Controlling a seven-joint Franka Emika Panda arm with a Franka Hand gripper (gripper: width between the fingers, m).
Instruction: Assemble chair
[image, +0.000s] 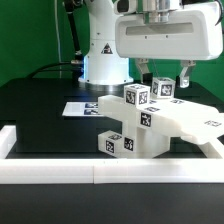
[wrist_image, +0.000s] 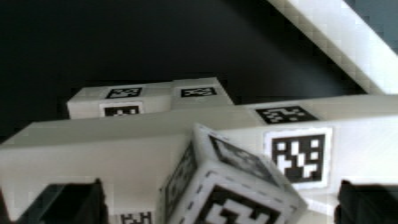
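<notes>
place: robot lab | signs: big white robot arm (image: 100, 45) on a black table (image: 40, 110) | white rails (image: 60, 172) along the table edges | marker board (image: 80, 107) with printed tags | green curtain (image: 30, 35) behind

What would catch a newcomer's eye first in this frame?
The half-built white chair stands at the exterior view's right on the black table, its parts dotted with black-and-white tags. Directly above it hangs the gripper, jaws open and holding nothing. At the exterior view's left, behind, lies the flat marker board.

Arm lowered (jaws apart)
</notes>
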